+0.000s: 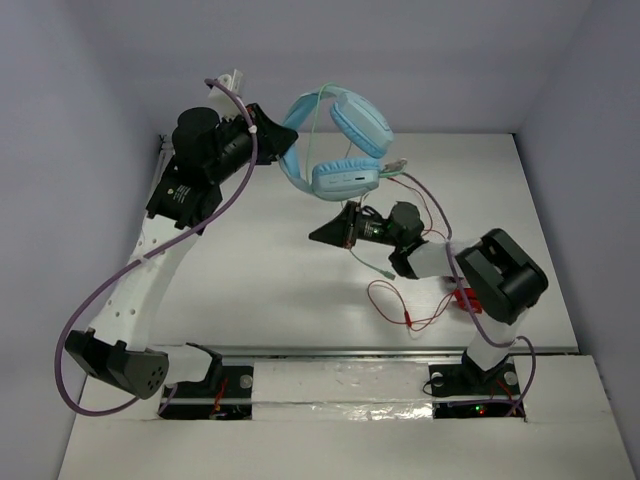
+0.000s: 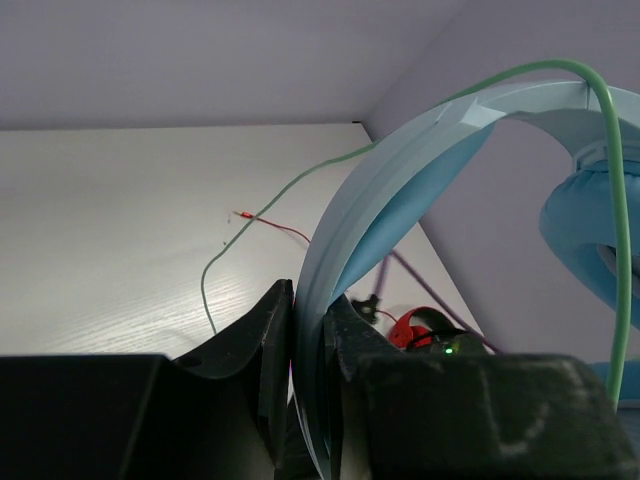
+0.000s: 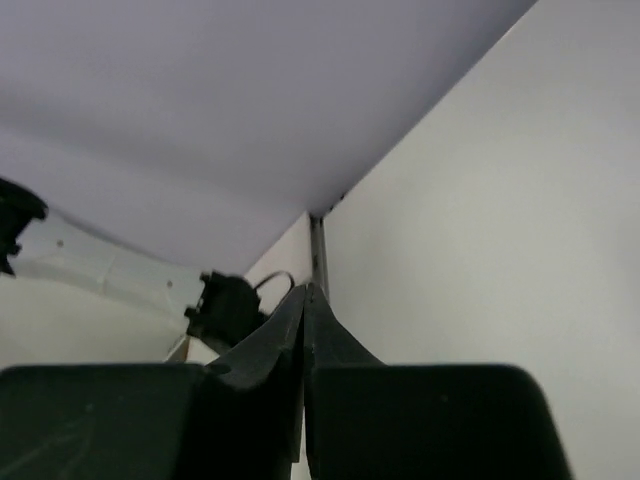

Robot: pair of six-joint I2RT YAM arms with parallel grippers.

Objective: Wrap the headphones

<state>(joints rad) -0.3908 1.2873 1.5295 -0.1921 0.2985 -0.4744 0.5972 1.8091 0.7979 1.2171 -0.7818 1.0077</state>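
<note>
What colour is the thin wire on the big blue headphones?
Pale green. The cable shows best in the left wrist view.

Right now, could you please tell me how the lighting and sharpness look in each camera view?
Top external: evenly lit and sharp, the headphones crisp, with only soft shadows on the table. Left wrist: the headband is clear, but the table glares near-white. Right wrist: the right fingers are a dark silhouette without detail against a pale background.

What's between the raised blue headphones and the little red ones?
In the top view, the right arm's wrist and shut right gripper lie between the headphones and the red headphones, crossed by thin red cable.
</note>
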